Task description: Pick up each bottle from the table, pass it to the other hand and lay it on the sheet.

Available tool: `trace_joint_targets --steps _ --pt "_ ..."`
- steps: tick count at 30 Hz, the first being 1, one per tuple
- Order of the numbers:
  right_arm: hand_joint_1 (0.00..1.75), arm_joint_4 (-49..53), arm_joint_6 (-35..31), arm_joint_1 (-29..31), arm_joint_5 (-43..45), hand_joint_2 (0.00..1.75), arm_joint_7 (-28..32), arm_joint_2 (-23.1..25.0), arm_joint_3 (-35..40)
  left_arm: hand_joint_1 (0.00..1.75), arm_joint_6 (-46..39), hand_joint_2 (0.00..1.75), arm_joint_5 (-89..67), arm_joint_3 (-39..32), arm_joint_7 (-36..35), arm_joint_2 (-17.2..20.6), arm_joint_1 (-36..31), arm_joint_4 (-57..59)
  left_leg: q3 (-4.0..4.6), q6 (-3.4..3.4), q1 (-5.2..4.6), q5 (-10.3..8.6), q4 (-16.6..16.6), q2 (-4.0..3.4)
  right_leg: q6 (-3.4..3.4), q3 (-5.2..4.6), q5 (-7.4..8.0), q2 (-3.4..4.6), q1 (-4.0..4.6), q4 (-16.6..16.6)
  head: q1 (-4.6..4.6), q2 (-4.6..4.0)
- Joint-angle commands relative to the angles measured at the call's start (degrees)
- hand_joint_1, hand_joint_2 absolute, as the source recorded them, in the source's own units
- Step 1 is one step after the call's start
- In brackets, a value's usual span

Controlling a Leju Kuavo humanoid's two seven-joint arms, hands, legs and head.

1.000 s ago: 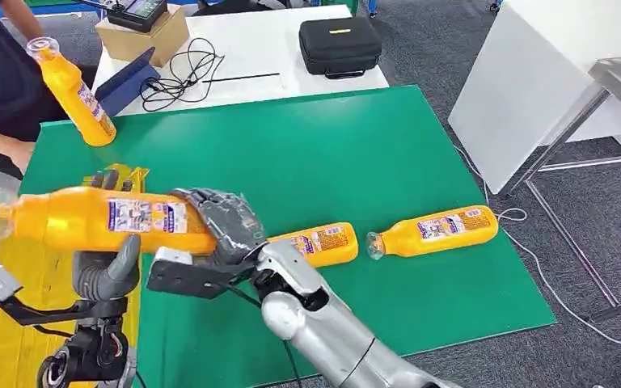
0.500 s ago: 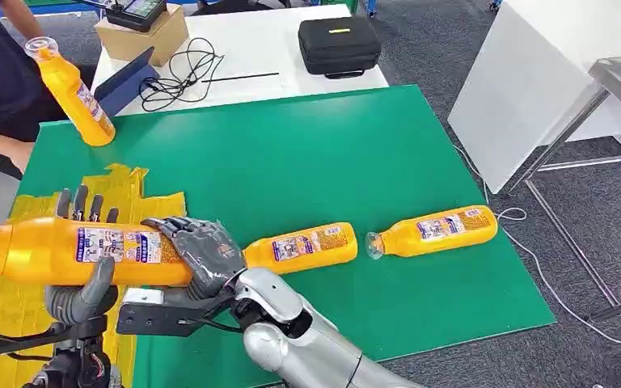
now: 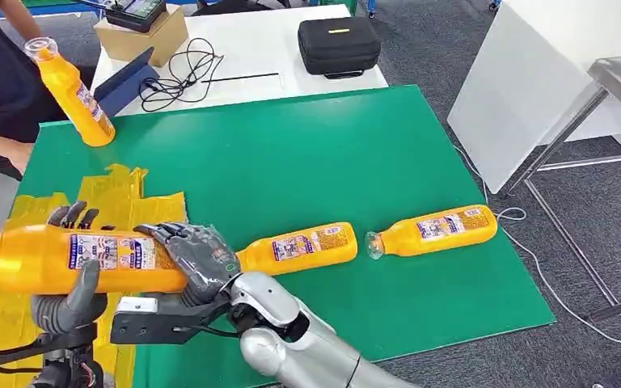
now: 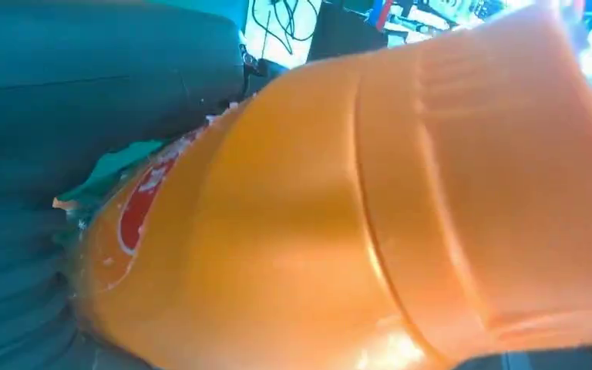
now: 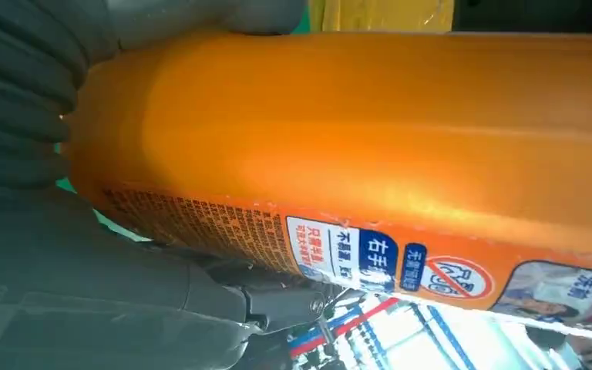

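Note:
An orange bottle [image 3: 48,259] hangs level over the yellow sheet [image 3: 133,190] at the table's left. My right hand [image 3: 196,255] grips its base end. My left hand [image 3: 69,299] holds its middle, thumb in front and fingers [image 3: 73,216] standing up behind it. Its orange body shows close up in the left wrist view [image 4: 354,216] and, with its label, in the right wrist view [image 5: 370,139], where my right hand's fingers [image 5: 23,100] wrap its end. Two more orange bottles lie on the green mat: one [image 3: 303,246] just right of my right hand, another [image 3: 435,230] further right.
Beside a person at the far left, a fourth orange bottle [image 3: 71,87] stands upright at the mat's corner. Behind the green mat [image 3: 307,153] a white table carries a black case [image 3: 340,44], cables [image 3: 182,73] and a cardboard box [image 3: 141,36]. The mat's right edge drops to the floor.
Both hands have carried the bottle left and lower, over the yellow sheet. My left hand's fingers have closed toward the bottle.

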State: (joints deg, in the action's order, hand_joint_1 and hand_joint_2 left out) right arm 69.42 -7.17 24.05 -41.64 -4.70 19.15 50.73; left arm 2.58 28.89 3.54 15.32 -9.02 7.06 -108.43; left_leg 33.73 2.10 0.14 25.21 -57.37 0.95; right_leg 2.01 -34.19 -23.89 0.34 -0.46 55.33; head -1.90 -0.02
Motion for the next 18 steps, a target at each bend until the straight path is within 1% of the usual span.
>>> trace_joint_targets --steps 1,4,5,6,7,8,10,11,13,14,16,17,18 --pt "1.75 -4.21 1.8 0.54 0.46 1.75 1.17 -4.06 3.52 1.75 0.21 1.75 -0.58 -3.55 -0.71 -1.4 -3.23 -0.32 -0.24 -0.08 0.06 0.02 0.08 0.06 -0.04 0.28 -0.04 -0.14 0.07 -0.11 0.0 0.0" --pt "1.75 -4.52 0.31 0.49 -0.42 1.75 0.64 -4.4 2.97 1.75 0.94 1.75 -1.33 -3.07 -0.38 -1.03 -2.6 0.11 -0.25 -0.07 0.04 0.02 0.1 0.07 -0.04 0.29 -0.05 -0.14 0.05 -0.12 0.0 0.0" --pt "1.75 -2.53 -2.9 -1.27 -3.14 1.75 -0.83 -4.25 1.85 1.75 1.31 1.75 -1.95 -3.17 0.0 -0.69 -2.07 0.19 -0.18 -0.06 0.04 0.0 0.09 0.04 -0.03 0.22 -0.02 -0.1 0.05 -0.11 0.0 0.0" --pt "0.1 -0.41 -4.55 -2.46 -4.86 1.75 -1.08 -4.7 1.09 1.75 1.31 1.75 -2.74 -3.6 0.4 -0.56 -1.75 0.21 -0.27 -0.07 0.03 0.02 0.11 0.05 -0.04 0.31 -0.05 -0.13 0.04 -0.12 0.0 0.0" --pt "0.0 1.76 -5.1 -3.22 -5.7 0.0 -1.64 -5.58 0.11 1.75 1.25 1.75 -3.84 -4.26 0.75 -0.26 -1.62 0.29 -0.27 -0.08 0.06 0.03 0.11 0.08 -0.04 0.32 -0.05 -0.16 0.07 -0.14 0.0 0.0" --pt "0.0 4.74 -5.61 -4.55 -5.7 0.0 -2.22 -6.67 -1.86 1.75 0.65 1.75 -5.87 -5.56 1.22 -0.14 -1.01 0.1 -0.4 -0.1 0.05 0.07 0.13 0.1 -0.06 0.45 -0.12 -0.21 0.07 -0.14 0.02 0.0" --pt "0.0 9.8 -5.58 -6.33 -5.84 0.0 -1.62 -8.76 -4.98 1.75 0.89 1.75 -8.06 -8.07 1.56 -0.28 -0.13 -0.15 -0.21 -0.05 0.04 0.02 0.08 0.11 -0.03 0.26 -0.06 -0.17 0.05 -0.11 0.02 0.0" --pt "0.0 10.39 -5.09 -6.49 -5.75 0.0 -1.5 -9.01 -5.33 1.75 1.27 1.75 -8.02 -8.44 1.53 -0.35 -0.08 -0.15 -0.33 -0.07 0.05 0.08 0.08 0.11 -0.04 0.4 -0.11 -0.2 0.07 -0.12 0.0 0.0" --pt "0.0 10.8 -4.67 -6.62 -5.79 0.0 -1.39 -9.13 -5.68 1.75 1.62 1.75 -8.01 -8.75 1.47 -0.5 -0.06 -0.16 -0.06 -0.03 0.02 0.01 0.03 0.09 -0.01 0.11 -0.03 -0.1 0.02 -0.05 -0.02 0.0" --pt "0.0 10.8 -4.67 -6.62 -5.79 0.0 -1.39 -9.13 -5.68 1.75 1.62 1.75 -8.01 -8.75 1.47 -0.5 -0.06 -0.16 -0.25 -0.07 0.02 0.1 0.02 0.07 -0.03 0.31 -0.11 -0.12 0.03 -0.03 0.0 0.0" --pt "0.0 10.2 -4.56 -6.66 -5.86 0.0 -1.33 -8.6 -5.72 1.75 1.68 1.75 -8.05 -8.64 1.44 -0.71 -0.22 -0.16 -0.11 -0.05 0.03 0.04 0.03 0.03 -0.03 0.16 -0.03 -0.08 0.03 -0.06 0.0 0.0" --pt "0.0 9.69 -4.5 -6.67 -6.07 0.0 -1.25 -8.24 -5.66 1.75 1.76 1.75 -8.12 -8.49 1.41 -0.83 -0.31 -0.16 -0.24 -0.08 0.03 0.08 0.03 0.04 -0.05 0.3 -0.09 -0.13 0.04 -0.04 -0.02 0.0" --pt "0.0 9.69 -4.5 -6.67 -6.07 0.0 -1.25 -8.24 -5.66 1.75 1.76 1.75 -8.12 -8.49 1.41 -0.83 -0.31 -0.16 -0.18 -0.07 0.01 0.05 0.04 0.06 -0.05 0.23 -0.07 -0.12 0.02 -0.04 0.0 0.0"
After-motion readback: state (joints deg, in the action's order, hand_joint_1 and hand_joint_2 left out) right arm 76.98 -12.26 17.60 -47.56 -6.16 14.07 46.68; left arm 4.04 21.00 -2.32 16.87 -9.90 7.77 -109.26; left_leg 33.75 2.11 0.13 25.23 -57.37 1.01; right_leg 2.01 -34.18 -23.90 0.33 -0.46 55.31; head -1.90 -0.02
